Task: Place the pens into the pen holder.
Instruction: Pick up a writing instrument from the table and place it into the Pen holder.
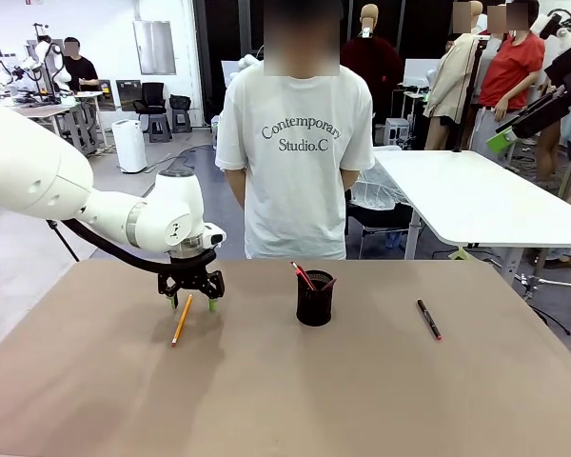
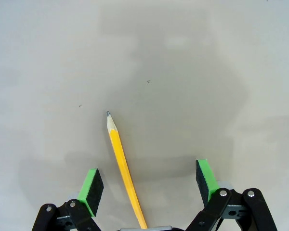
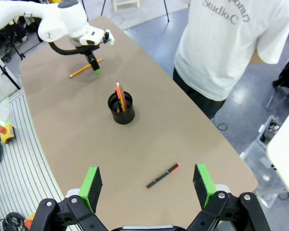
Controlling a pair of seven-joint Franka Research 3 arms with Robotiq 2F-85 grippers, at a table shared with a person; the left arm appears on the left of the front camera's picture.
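An orange-yellow pencil (image 1: 181, 320) lies on the brown table, left of the black mesh pen holder (image 1: 315, 297). My left gripper (image 1: 193, 302) is open and hangs low over the pencil's far end, with the pencil (image 2: 122, 165) lying between its green pads (image 2: 91, 185). A dark red-brown pen (image 1: 303, 276) stands tilted in the holder (image 3: 121, 108). The black pen with red tip (image 1: 428, 319) lies flat to the holder's right. My right gripper (image 3: 148, 186) is open, high above the table, off to the right of the black pen (image 3: 162, 175).
A person in a white T-shirt (image 1: 295, 162) stands at the table's far edge, hands behind the back. A white table (image 1: 476, 195) stands behind on the right. Bare tabletop (image 1: 285, 400) spreads in front of the holder.
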